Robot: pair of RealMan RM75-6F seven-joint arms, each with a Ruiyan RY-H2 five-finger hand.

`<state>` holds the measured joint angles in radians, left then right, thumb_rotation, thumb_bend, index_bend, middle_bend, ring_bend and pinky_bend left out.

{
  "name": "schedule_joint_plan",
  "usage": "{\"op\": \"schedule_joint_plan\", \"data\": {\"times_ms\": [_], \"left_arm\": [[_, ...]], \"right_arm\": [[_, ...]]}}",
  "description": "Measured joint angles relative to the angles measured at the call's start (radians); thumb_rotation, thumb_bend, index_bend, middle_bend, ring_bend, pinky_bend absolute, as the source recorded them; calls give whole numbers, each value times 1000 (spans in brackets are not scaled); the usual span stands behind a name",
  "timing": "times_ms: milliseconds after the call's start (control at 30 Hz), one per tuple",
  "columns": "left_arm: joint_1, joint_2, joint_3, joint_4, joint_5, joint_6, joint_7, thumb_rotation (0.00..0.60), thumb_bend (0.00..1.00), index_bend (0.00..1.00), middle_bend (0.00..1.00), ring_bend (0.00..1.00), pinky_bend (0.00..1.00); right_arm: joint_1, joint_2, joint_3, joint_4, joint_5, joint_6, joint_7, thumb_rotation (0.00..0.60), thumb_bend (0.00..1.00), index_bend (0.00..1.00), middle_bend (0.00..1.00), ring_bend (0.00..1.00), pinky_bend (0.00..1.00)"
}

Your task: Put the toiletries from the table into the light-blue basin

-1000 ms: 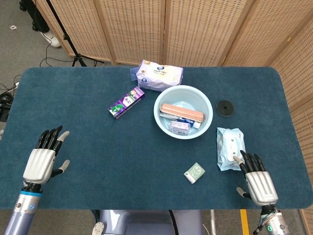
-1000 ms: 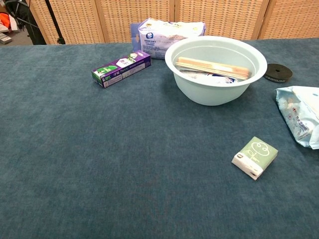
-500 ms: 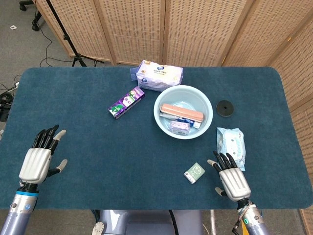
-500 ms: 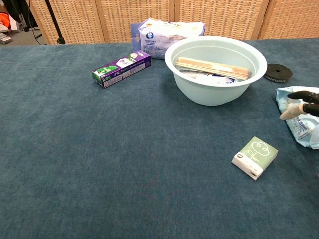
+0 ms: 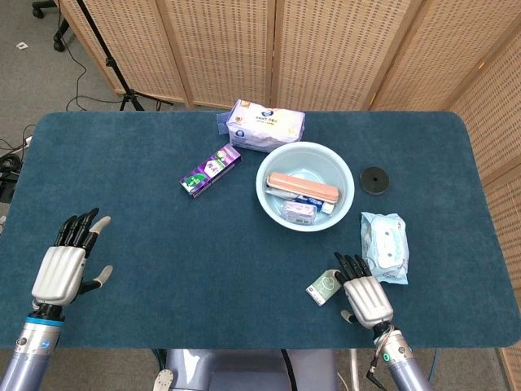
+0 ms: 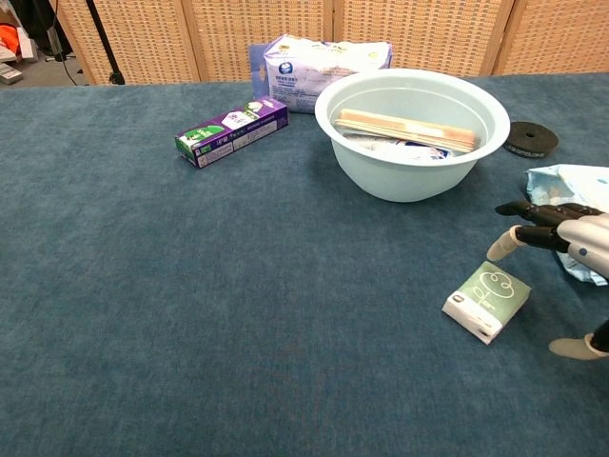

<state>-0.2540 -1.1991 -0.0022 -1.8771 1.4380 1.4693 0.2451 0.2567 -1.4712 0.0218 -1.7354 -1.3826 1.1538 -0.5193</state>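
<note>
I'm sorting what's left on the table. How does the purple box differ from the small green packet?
The purple box is long and slim; the green packet is short and squarish. The purple box lies to the left of the light-blue basin, with no robot hand nearby; the green packet lies on the near side of the basin, with the right robot hand open right beside it. Both lie flat on the blue table, outside the basin.

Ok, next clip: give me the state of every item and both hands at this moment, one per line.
light-blue basin: upright, holding several toiletries.
purple box: lying flat on the table.
white pack: on the table behind the basin.
wet-wipes pack: flat on the table.
small green packet: on the table, not held.
right hand: open, beside the green packet.
left hand: open, holding nothing.
</note>
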Motion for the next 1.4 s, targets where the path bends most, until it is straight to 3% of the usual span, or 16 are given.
{"op": "schedule_joint_plan", "data": {"times_ms": [433, 700, 1000, 1400], "left_arm": [[16, 6, -14, -1, 20, -9, -19, 600, 279, 107, 0, 0, 12], [27, 12, -18, -13, 33, -10, -24, 600, 279, 107, 0, 0, 12], [34, 16, -27, -18, 34, -16, -29, 600, 278, 108, 0, 0, 12], [41, 22, -41, -23, 31, -19, -42, 600, 279, 108, 0, 0, 12]], "right_arm": [[50, -50, 12, 41, 59, -41, -39, 600, 182, 297, 0, 0, 0], [65, -80, 10, 91, 69, -40, -32, 600, 196, 394, 34, 0, 3], [66, -102, -4, 136, 19, 3, -5, 600, 208, 539, 162, 62, 143], [67, -90, -5, 113, -6, 43, -26, 600, 231, 573, 198, 97, 180]]}}
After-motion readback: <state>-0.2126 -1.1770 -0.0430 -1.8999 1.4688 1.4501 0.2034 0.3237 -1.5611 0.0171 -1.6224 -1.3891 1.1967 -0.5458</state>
